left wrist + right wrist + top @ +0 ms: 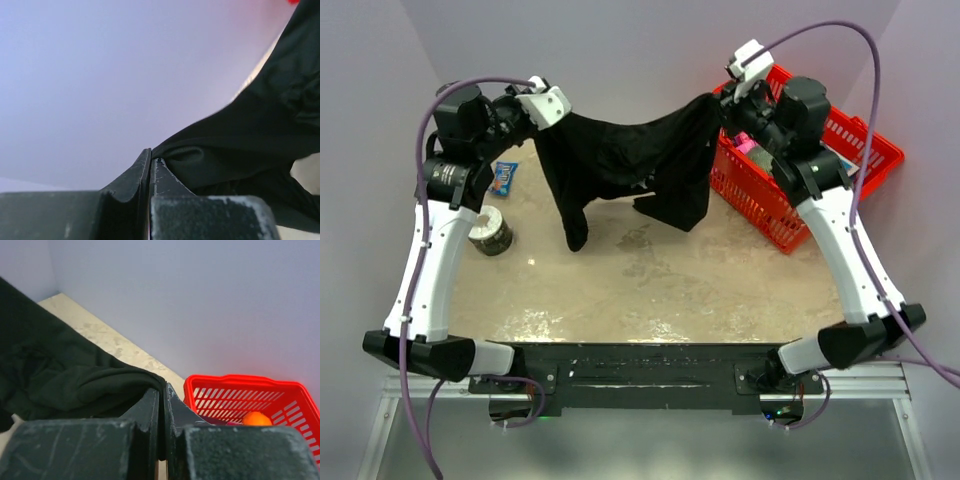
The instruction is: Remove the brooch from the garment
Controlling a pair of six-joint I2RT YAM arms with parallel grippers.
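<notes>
The black T-shirt [620, 160] hangs in the air between my two grippers, sagging in the middle, with a sleeve dangling low at the left. My left gripper [535, 125] is shut on its left edge; in the left wrist view the cloth [260, 130] runs out from the closed fingertips [151, 159]. My right gripper [718, 108] is shut on the right edge; the cloth [60, 375] is pinched at the tips [163, 388]. The brooch does not show in any view, and no lettering is visible.
A red plastic basket [860, 140] with items inside stands at the back right, also in the right wrist view [240, 390]. A silver round tin [491, 231] and a small blue packet [503, 178] lie at the left on the beige tabletop [650, 280].
</notes>
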